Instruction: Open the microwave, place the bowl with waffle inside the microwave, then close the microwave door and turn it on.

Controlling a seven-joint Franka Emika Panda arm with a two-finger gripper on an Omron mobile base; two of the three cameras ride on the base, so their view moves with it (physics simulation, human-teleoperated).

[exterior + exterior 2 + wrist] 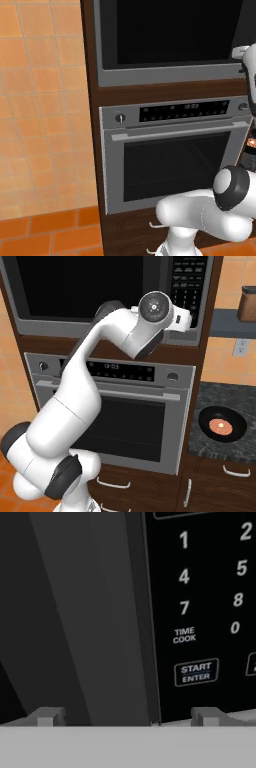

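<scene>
The large built-in microwave with a wide black glass front and grey frame [75, 296] sits in the upper part of a dark brown wooden cabinet column [92, 125]. The microwave door, a black glass panel edged in grey [165, 32], is closed. Directly below is a silver oven with knobs, a display strip and a horizontal bar handle [175, 150], also closed.

The white arm reaches up to the right side of the microwave front, at the black keypad panel [189, 281]. In the hand view the pincer [127, 717] is spread wide: its two grey fingertips [47, 716] stand well apart, with nothing between them. The pincer faces the seam between the door's grey edge strip and the keypad. White digits and the "START ENTER" button [196, 672] lie just above the right fingertip.

The small round shallow black bowl [223, 424] holds an orange-brown round waffle [220, 427]. It rests on the dark speckled table [205, 446] to the right of the oven, well apart from the pincer.

An orange tiled wall [40, 100] stands left of the cabinet.
</scene>
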